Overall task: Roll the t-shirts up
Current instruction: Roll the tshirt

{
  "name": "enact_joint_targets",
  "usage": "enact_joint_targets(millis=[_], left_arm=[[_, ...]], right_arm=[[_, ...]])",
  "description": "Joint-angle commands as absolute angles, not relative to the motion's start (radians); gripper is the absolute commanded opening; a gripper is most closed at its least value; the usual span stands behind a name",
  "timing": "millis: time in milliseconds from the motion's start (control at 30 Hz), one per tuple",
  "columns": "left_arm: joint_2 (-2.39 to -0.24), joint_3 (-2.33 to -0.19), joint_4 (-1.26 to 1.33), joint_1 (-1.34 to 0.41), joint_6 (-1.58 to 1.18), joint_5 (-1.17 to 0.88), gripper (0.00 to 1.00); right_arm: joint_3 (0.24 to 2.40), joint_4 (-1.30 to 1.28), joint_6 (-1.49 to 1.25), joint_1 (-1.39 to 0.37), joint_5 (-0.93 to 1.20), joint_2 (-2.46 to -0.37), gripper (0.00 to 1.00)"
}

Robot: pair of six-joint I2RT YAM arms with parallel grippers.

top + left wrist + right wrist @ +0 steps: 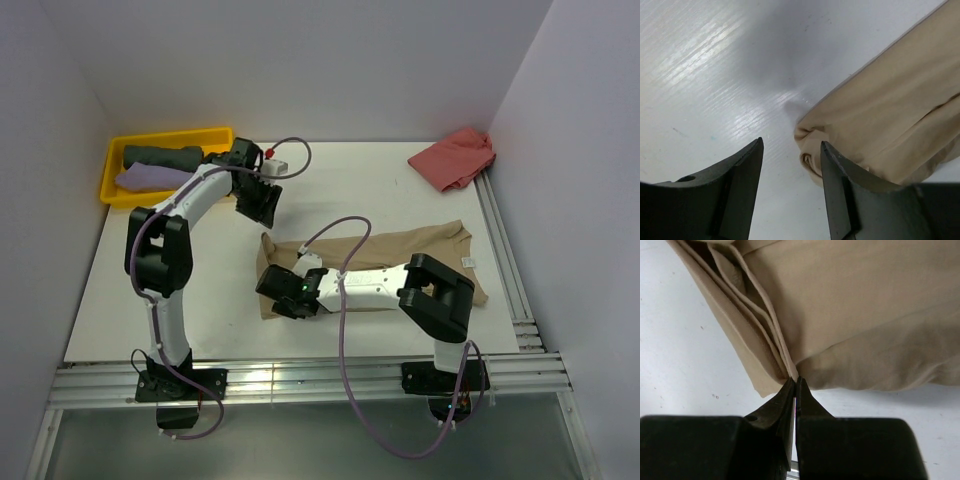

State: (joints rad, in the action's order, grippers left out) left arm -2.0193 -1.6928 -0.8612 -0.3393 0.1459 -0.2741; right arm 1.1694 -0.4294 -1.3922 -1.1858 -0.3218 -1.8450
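A large tan-beige t-shirt [400, 248] lies folded into a long strip across the middle of the table. My right gripper [272, 295] is at its near left corner, and in the right wrist view the gripper [795, 380] is shut on the layered hem of the t-shirt [855, 305]. My left gripper [262, 205] hovers over the strip's far left corner. Seen from the left wrist, that gripper [791, 150] is open with part of the t-shirt between its jaws. The t-shirt's bunched corner [890, 115] lies just beside the right finger.
A yellow tray [170, 138] at the back left holds a dark grey-green t-shirt [165, 156] and a lilac one [150, 177]. A salmon-red t-shirt [455, 157] lies crumpled at the back right corner. Metal rails run along the right and near edges.
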Motion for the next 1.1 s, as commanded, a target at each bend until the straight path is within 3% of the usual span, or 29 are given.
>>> enact_joint_targets(millis=[0, 200, 433, 533, 1067], left_arm=[[-1.915, -1.707, -0.887, -0.288, 0.170, -0.339, 0.54], [-1.864, -1.648, -0.900, -0.210, 0.198, -0.432, 0.45], [-1.836, -1.543, -0.908, -0.169, 0.247, -0.506, 0.22], [-1.845, -1.490, -0.887, -0.170, 0.252, -0.515, 0.16], [-1.887, -1.404, -0.811, -0.310, 0.206, -0.488, 0.17]], right_arm=[[1.149, -0.397, -1.408, -1.169, -0.338, -1.796, 0.01], [1.135, -0.385, -1.410, -1.161, -0.331, -1.787, 0.00], [1.120, -0.368, -1.419, -1.157, -0.324, -1.786, 0.00], [1.115, -0.367, -1.422, -1.155, -0.324, -1.783, 0.00], [1.068, -0.330, -1.436, -1.157, -0.330, -1.735, 0.00]])
